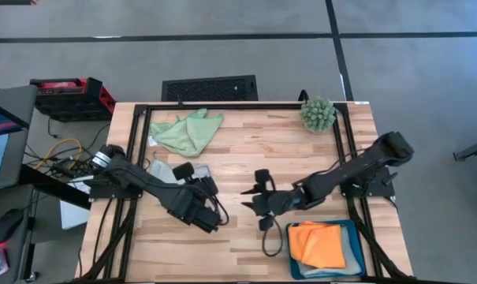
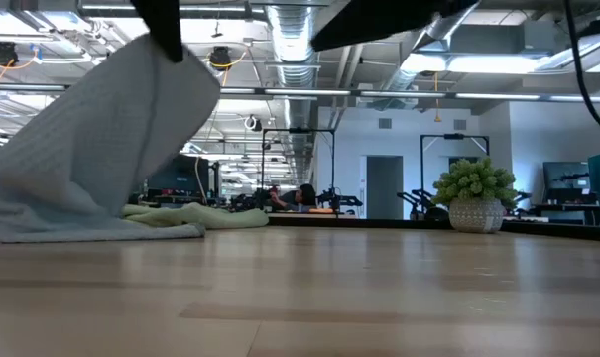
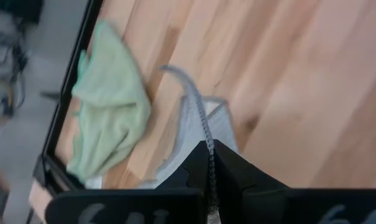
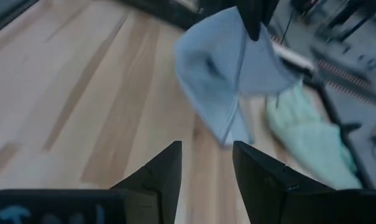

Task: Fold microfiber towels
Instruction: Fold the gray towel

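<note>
Left gripper [image 3: 210, 163] sits closest to its wrist camera, fingers [image 3: 237, 177] pressed together on a corner of the pale blue-grey towel [image 3: 197, 127], cloth edge pinched right in the seam between them. High view puts that gripper [image 1: 200, 188] over the left-centre of the wooden table [image 1: 246, 150], with the blue-grey towel [image 1: 165, 170] partly under the arm, trailing toward the left edge. Low view: same towel [image 2: 101, 149] hangs from a dark fingertip at top and drapes down to the tabletop, lower edge resting on the wood. Right wrist view shows it [image 4: 228, 68] lifted by one corner, hanging in a cone shape. Right gripper [image 4: 206, 165] has its fingers spread, nothing between them, aimed at the hanging towel; high view places it [image 1: 260, 197] mid-table, near the left gripper but apart from it. Light green towel [image 1: 187, 131] lies crumpled at the back-left of the table, unfolded, near the blue-grey one; also seen in the left wrist view [image 3: 107, 121] and low view [image 2: 195, 215]. Orange towel [image 1: 317, 243] sits folded on top of the stack in the teal tray [image 1: 356, 252] at the front-right corner, pale cloth edges showing under it. Spiky green ball plant [image 1: 318, 113] stands at the back-right, well apart from both grippers.
</note>
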Action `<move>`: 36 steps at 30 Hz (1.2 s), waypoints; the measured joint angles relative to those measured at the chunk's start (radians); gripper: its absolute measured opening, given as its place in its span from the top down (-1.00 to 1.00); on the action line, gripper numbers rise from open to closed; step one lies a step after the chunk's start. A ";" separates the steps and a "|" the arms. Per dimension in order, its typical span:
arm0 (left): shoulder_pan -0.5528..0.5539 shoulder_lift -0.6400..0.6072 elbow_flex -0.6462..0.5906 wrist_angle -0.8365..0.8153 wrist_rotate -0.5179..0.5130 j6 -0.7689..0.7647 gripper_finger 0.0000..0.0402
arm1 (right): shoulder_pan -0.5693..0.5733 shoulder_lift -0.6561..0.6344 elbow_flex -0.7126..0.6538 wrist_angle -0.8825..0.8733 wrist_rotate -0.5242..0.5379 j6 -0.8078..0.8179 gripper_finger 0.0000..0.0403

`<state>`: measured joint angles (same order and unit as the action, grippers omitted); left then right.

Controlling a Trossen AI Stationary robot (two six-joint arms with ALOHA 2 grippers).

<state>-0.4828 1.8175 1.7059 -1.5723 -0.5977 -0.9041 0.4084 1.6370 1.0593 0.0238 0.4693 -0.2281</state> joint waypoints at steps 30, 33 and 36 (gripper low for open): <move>-0.100 -0.008 0.204 0.001 -0.060 0.364 1.00 | -0.136 0.153 0.001 0.442 -0.196 -0.109 0.17; -0.100 -0.008 0.204 0.003 -0.088 0.391 1.00 | -0.149 0.153 0.001 0.443 -0.209 -0.112 0.17; -0.100 -0.008 0.210 0.013 -0.098 0.417 1.00 | -0.159 0.153 0.001 0.447 -0.218 -0.112 0.17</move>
<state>-0.5823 1.8095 1.9157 -1.5592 -0.6953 -0.4874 0.2498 1.7897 1.0607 0.4706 0.2511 -0.3397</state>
